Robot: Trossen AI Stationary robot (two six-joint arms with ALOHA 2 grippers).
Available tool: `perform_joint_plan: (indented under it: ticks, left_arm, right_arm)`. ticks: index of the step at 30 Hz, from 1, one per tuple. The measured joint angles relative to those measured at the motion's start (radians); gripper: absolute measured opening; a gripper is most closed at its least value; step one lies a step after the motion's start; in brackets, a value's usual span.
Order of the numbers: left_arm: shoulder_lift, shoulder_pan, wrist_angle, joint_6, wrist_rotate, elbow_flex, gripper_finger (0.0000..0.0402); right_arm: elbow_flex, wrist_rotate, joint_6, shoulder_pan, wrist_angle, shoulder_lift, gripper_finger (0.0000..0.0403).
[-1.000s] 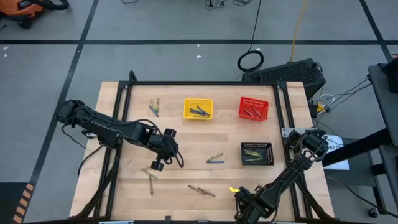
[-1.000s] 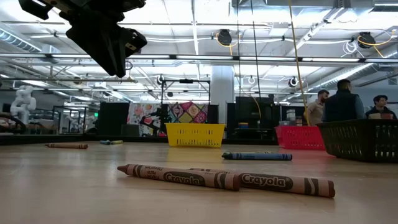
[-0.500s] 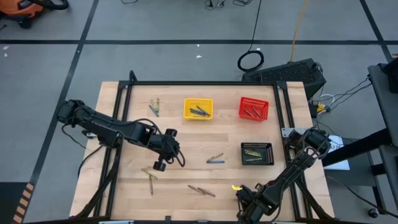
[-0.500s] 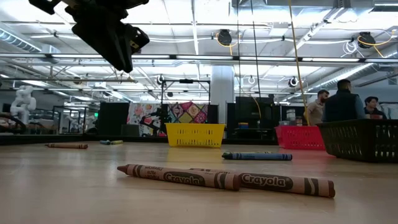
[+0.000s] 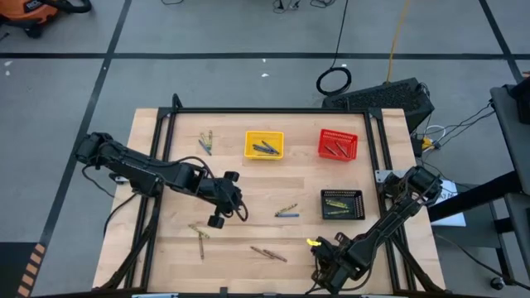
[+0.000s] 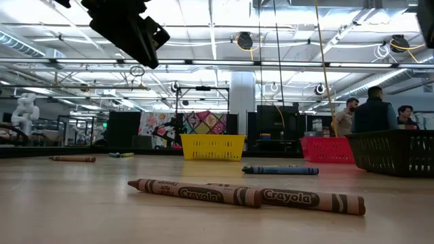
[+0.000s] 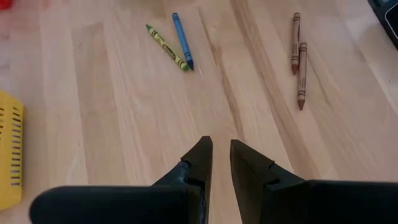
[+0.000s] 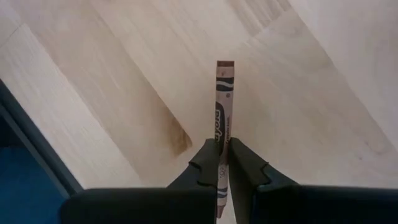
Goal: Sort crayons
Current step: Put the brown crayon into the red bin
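Observation:
My right gripper [image 8: 222, 146] is near the table's front edge, right of centre [image 5: 325, 261], shut on a brown crayon [image 8: 224, 93]. My left gripper [image 7: 221, 146] hangs left of centre [image 5: 217, 222], above the wood, its fingers a narrow gap apart with nothing between them. Loose crayons lie flat on the table: a blue one [image 7: 182, 40] beside an olive one [image 7: 166, 47], a brown pair [image 5: 269, 253], an olive pair [image 5: 199, 234] and more at the far left [image 5: 205, 142]. My right gripper pinches the brown crayon between its two fingers around its middle. The crayon lies along the fingers and sticks out past their tips. The fingers point steeply down from above. The crayon's free end [image 8: 225, 65] is clear of the wood.
A yellow basket [image 5: 264, 145] and a red basket [image 5: 338, 144] stand at the far side, and a black basket [image 5: 342, 204] at the right, each with crayons inside. A dark frame runs along the table's edges. People stand in the room beyond the table.
My right gripper has risen from the table with the brown crayon and rolled a little. My left gripper has stayed in place and tipped slightly upward.

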Motion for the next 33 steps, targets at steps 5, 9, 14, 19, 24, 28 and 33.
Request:
perform_joint_plan:
  ticks: [5, 9, 14, 19, 24, 28, 33]
  left_arm:
    - [0.0, 0.0, 0.0, 0.0, 0.019, 0.0, 0.0057]
    - [0.0, -0.001, 0.008, 0.0, 0.067, 0.0, 0.007]
    - [0.0, -0.001, 0.08, -0.005, 0.061, 0.0, 0.0102]
    - [0.0, -0.001, 0.18, -0.003, 0.055, 0.0, 0.0108]
    - [0.0, -0.001, 0.252, -0.007, 0.055, 0.0, 0.0109]
    - [0.027, -0.004, 0.32, -0.007, 0.055, 0.0, 0.0109]
    - [0.09, -0.013, 0.391, -0.008, 0.079, 0.0, 0.0109]
  right_arm:
    - [0.001, 0.0, -0.024, -0.006, 0.002, -0.001, 0.0]
    - [0.002, 0.001, -0.026, -0.006, 0.003, -0.002, 0.0]
    - [0.002, 0.073, -0.034, -0.007, 0.019, -0.002, 0.0]
    - [0.003, 0.198, -0.092, -0.013, 0.053, -0.003, 0.0]
    - [0.003, 0.35, -0.146, -0.026, 0.051, -0.003, 0.0]
    - [0.015, 0.465, -0.211, -0.041, 0.054, -0.003, 0.0]
    - [0.083, 0.571, -0.35, -0.069, 0.057, -0.003, 0.0]
